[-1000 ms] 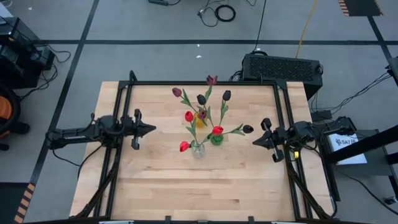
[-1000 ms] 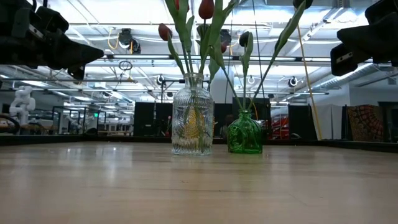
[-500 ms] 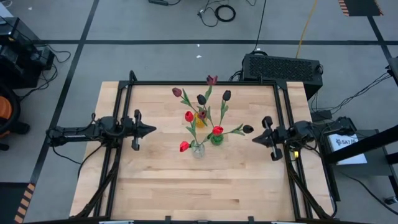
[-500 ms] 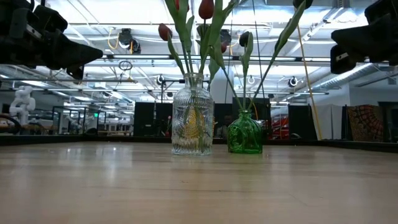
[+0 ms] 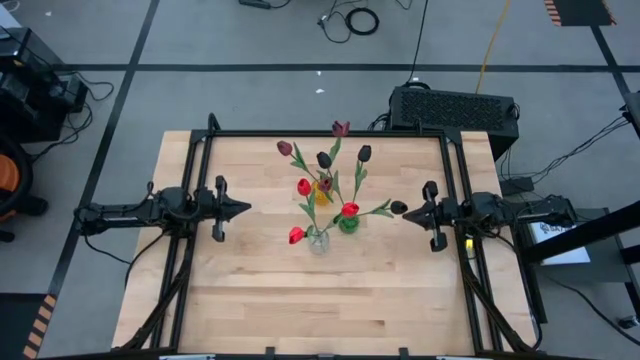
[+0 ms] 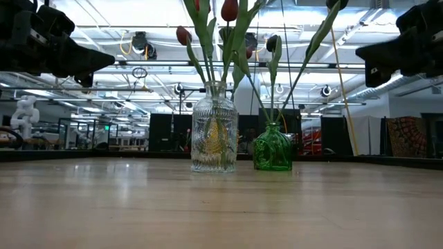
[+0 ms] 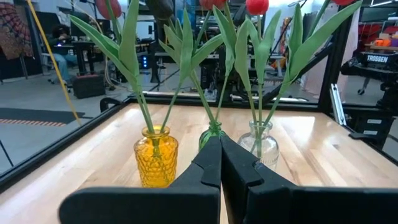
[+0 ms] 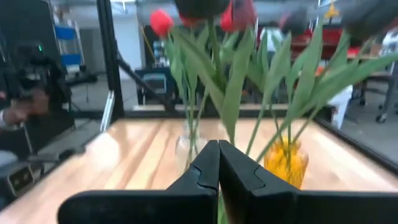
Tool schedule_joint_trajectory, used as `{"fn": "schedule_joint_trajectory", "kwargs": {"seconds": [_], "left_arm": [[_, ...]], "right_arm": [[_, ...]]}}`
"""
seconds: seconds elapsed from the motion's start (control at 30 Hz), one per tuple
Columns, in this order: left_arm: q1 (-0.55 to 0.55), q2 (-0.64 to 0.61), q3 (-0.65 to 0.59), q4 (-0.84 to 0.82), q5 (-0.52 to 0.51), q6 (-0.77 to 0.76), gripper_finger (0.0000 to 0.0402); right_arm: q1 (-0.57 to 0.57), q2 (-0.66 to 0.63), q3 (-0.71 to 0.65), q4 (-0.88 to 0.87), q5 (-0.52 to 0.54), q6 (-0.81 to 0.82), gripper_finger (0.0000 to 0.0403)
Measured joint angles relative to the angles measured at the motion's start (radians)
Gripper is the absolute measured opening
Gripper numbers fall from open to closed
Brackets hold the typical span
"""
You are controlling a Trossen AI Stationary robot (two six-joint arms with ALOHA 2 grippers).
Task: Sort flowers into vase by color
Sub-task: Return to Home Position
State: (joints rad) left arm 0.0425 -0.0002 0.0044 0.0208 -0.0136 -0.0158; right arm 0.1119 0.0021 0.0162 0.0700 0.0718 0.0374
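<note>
Clear vase (image 5: pixel 318 238) sits nearest the front edge of the table (image 5: pixel 250 300), red flowers (image 6: pixel 229 10) in it; green vase (image 5: pixel 347 222) just beside at 2 o'clock w/ dark heads; yellow vase (image 5: pixel 322 190) behind at 12, stems in it too. L gripper (image 5: pixel 245 209) hovers at 9 o'clock, R gripper (image 5: pixel 408 214) at 3, tip near a dark head; both jaws pressed shut, holding nothing

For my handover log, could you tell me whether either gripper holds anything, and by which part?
Nothing is held: the left gripper and the right gripper are both shut and empty.
</note>
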Motion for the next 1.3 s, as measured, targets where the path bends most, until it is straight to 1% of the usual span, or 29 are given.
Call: {"fn": "schedule_joint_trajectory", "kwargs": {"seconds": [0.1,0.27,0.7,1.3], "left_arm": [[0.000,0.000,0.000,-0.001,0.000,0.003,0.0000],[0.000,0.000,0.000,-0.001,-0.003,0.006,0.0000],[0.000,0.000,0.000,-0.003,-0.003,0.003,0.0000],[0.000,0.000,0.000,-0.004,-0.001,0.006,0.0000]], "right_arm": [[-0.011,0.001,0.000,-0.048,-0.026,0.010,0.0000],[-0.034,0.001,-0.001,-0.041,-0.077,0.012,0.0000],[-0.093,0.001,-0.001,-0.051,-0.099,-0.022,0.0000],[-0.095,0.001,-0.001,-0.052,-0.099,-0.017,0.0000]]}}
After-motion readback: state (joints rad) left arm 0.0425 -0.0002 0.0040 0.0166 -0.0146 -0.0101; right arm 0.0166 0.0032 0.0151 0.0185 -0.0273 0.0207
